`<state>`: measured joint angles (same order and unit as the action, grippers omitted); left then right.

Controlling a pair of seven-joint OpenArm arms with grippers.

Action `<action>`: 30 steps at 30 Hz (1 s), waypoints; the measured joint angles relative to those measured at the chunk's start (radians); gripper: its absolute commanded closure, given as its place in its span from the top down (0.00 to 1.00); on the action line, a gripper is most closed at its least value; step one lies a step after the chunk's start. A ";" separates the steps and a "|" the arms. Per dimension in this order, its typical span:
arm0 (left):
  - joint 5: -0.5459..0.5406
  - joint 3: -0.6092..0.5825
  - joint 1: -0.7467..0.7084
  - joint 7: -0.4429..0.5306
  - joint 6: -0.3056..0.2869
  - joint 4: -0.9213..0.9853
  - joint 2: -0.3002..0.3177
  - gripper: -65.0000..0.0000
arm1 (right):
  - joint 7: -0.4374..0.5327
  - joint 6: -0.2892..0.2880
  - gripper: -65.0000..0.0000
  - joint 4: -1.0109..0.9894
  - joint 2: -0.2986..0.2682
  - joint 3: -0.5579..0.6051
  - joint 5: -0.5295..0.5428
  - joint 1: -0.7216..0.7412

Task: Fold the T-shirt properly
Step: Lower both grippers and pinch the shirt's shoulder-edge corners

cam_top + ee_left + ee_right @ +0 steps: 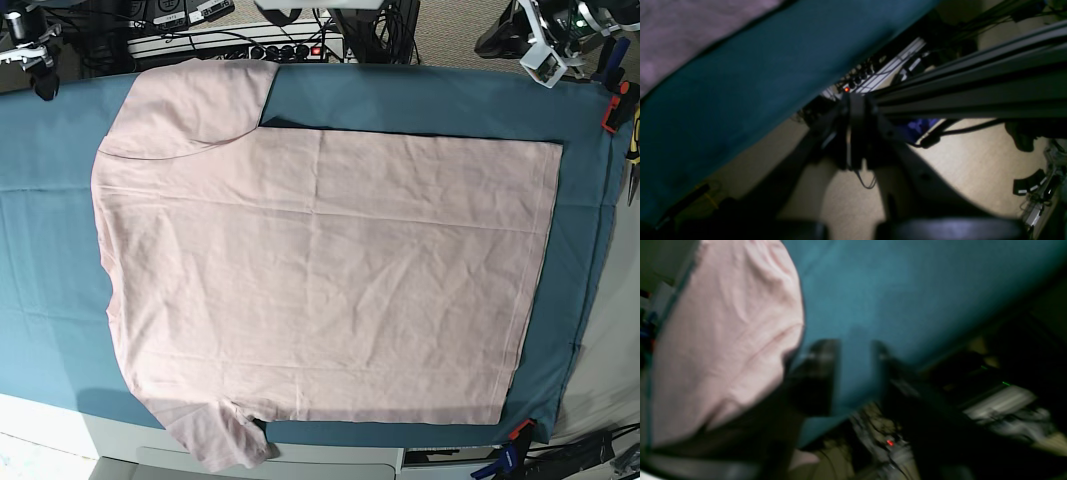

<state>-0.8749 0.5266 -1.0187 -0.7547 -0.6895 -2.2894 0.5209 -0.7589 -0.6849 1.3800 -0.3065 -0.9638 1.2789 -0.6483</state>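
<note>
One T-shirt (320, 280), pale pink, short-sleeved, plain side up, lies spread flat on a teal table cloth (50, 240) and covers most of it. In the base view the shoulders lie toward the left and the hem toward the right; one sleeve (190, 110) lies at the far edge near the top left, and the other sleeve (215, 435) reaches over the near edge of the cloth at the bottom. The fabric shows light creases throughout. Right gripper (855, 373): seen blurred in the right wrist view, its two dark fingers (816, 373) stand apart with bare teal cloth showing between them; nothing is held, and the pink fabric lies just beside it to the left. Left gripper (850, 230): dark blurred shapes from the bottom edge up to the middle of the left wrist view, jaws closed, nothing seen between them; it hangs off the table over a pale floor (973, 166), with a black frame rail (973, 83) crossing the view. Clamps (515, 432) grip the cloth edge at the near right corner. A power strip (290, 48) with a red light sits behind the table.
</note>
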 measured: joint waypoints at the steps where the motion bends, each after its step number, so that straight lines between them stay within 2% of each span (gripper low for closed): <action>1: 0.000 0.000 0.000 0.000 0.000 0.000 0.000 0.00 | -0.020 0.000 0.46 0.000 0.000 0.000 0.029 0.002; 4: 0.002 0.000 0.000 0.000 0.000 0.000 0.000 0.00 | -0.103 0.000 0.46 0.000 0.001 0.000 0.086 0.023; 9: 0.003 0.000 0.000 0.000 0.000 0.000 0.000 0.00 | -0.124 0.000 0.46 0.000 -0.001 0.085 0.092 0.075; 14: 0.009 0.000 0.000 0.000 0.000 0.000 -0.003 0.00 | -0.128 -0.001 0.46 0.000 0.017 0.227 0.058 0.094; 22: 0.025 0.000 0.000 0.000 0.000 0.001 -0.005 0.00 | -0.116 -0.020 0.46 0.004 0.113 0.241 0.085 0.094; 28: 0.026 0.000 0.015 0.000 0.000 0.001 -0.005 0.00 | -0.122 -0.027 0.46 0.011 0.107 0.333 0.100 0.091; 30: 0.087 0.000 0.017 0.042 0.000 0.001 -0.005 0.00 | -0.115 -0.033 0.46 0.014 0.107 0.358 0.082 0.092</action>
<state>-0.7879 0.5266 -1.0016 -0.7124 -0.6895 -2.2887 0.5159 -0.8738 -0.7181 1.3945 -0.1997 -0.6056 1.3605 -0.5568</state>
